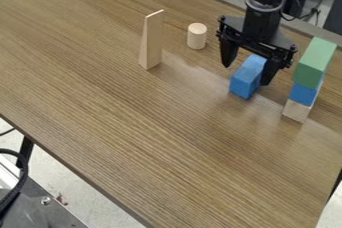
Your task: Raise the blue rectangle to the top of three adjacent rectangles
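Step in hand, as judged: grasp of the loose blue block, not yet lifted. Block is seated on the table, near the stack. Gripper is placed over it, jaws spread wide, nothing held. Next: jaws to be centred and closed, block raised clear, then set on the green block, which is stacked on another blue block and a plain wooden block. Stack could be knocked.

This is looking like a lab: a robot arm is hanging over the bench, cable and metal plate showing past its left edge.
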`<state>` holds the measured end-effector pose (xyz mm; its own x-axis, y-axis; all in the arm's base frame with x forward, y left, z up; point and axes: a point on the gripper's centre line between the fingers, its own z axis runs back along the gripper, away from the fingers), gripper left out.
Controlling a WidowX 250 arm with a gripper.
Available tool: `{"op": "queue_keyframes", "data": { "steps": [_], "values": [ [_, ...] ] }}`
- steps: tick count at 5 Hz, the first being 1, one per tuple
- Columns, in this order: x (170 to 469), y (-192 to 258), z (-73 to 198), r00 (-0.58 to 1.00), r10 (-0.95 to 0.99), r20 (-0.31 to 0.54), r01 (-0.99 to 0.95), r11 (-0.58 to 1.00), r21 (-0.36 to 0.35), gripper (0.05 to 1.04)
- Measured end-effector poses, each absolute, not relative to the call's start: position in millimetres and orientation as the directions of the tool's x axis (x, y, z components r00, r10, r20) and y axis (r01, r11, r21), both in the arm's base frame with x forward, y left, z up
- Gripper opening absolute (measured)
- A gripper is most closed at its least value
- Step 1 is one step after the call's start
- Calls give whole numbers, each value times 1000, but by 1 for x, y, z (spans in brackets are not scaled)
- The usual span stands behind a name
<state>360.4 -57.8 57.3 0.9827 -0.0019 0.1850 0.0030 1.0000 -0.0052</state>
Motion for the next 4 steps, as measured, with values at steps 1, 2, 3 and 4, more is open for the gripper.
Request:
{"op": "queue_keyframes", "data": {
  "steps": [1, 2, 3, 4],
  "values": [
    [365, -59, 46, 987, -7, 160, 9, 1000, -13, 1000],
    [374, -61, 36, 990, -12, 143, 14, 1000, -15, 1000],
    [380, -60, 28, 993, -1, 119, 3, 1000, -20, 966],
    [381, -60, 24, 987, 81, 139, -72, 995, -66, 676]
  ]
}}
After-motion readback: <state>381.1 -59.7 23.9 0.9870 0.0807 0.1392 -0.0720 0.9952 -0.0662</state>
